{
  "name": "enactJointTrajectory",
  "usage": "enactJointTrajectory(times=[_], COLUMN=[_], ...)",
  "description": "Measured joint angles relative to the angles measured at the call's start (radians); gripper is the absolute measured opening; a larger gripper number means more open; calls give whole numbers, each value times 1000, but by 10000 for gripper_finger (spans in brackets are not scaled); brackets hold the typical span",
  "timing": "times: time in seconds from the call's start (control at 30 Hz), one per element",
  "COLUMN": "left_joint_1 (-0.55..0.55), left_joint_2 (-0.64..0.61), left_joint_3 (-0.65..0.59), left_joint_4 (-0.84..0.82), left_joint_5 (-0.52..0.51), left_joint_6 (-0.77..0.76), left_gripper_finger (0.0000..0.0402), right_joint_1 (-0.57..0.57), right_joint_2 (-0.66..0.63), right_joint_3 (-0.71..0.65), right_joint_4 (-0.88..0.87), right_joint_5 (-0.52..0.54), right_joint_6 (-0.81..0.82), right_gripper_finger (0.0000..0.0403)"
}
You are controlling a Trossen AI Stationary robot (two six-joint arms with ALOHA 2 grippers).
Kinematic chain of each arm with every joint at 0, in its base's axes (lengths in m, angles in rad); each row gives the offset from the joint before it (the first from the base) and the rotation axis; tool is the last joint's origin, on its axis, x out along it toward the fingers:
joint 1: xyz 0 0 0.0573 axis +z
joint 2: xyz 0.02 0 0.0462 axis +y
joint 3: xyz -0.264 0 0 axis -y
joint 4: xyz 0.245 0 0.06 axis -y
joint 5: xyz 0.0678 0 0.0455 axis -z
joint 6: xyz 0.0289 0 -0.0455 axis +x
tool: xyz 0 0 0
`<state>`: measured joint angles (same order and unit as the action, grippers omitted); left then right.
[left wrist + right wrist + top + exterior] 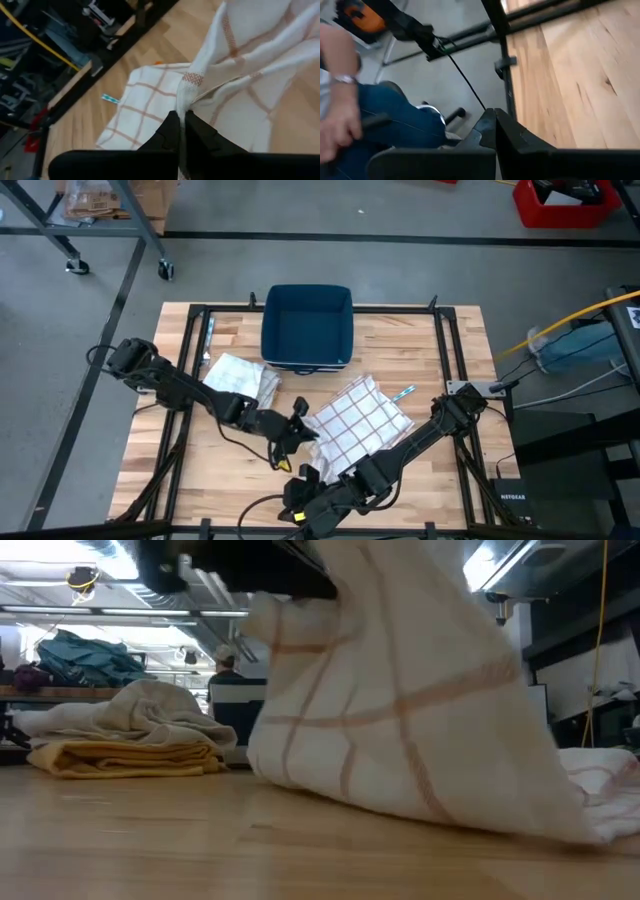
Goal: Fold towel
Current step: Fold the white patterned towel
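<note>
Checked cloth of the towel [240, 60] is pinched at 1 edge by the left gripper [181, 131], lifted for folding; beside it, the right gripper [494, 127] is closed, empty.

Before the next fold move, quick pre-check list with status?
1. Left hand pinching the checked towel edge: ok, shut on a gathered fold.
2. Right hand gripping towel: not ok, shut on nothing, pointing off the table edge.
3. Towel flat for folding: not ok, part lifted and bunched.
4. Second towel pile apart from the checked towel: ok.
5. Blue bin apart from the towel: cannot tell, close to it.
6. Person near the right arm: not ok.
</note>
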<state>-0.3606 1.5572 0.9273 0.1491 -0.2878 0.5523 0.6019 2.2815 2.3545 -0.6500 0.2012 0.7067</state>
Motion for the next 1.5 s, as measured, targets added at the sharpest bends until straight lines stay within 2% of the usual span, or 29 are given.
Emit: enactJointTrajectory(times=[0.2,0.4,0.6,0.83,1.03,1.23,1.37,1.5], left_joint_1=[45,85,136,186,220,237,212,180], left_joint_2=[69,164,252,344,352,341,293,235], left_joint_3=[1,1,0,0,0,1,0,0], left_joint_4=[92,180,282,446,548,636,637,556], left_joint_5=[67,74,76,93,91,7,-101,-119], left_joint_6=[8,111,151,145,80,64,145,142], left_gripper_finger=[2,5,3,34,85,133,142,138], right_joint_1=[0,0,0,0,0,0,0,0], right_joint_2=[-13,-17,-17,-17,-17,-17,-17,-17], right_joint_3=[2,1,1,1,1,1,1,1], right_joint_4=[51,85,84,83,81,80,78,76], right_joint_5=[9,9,17,17,18,18,18,17], right_joint_6=[-8,-9,-9,-9,-9,-6,-5,-5], right_gripper_finger=[0,0,0,0,1,1,1,1])
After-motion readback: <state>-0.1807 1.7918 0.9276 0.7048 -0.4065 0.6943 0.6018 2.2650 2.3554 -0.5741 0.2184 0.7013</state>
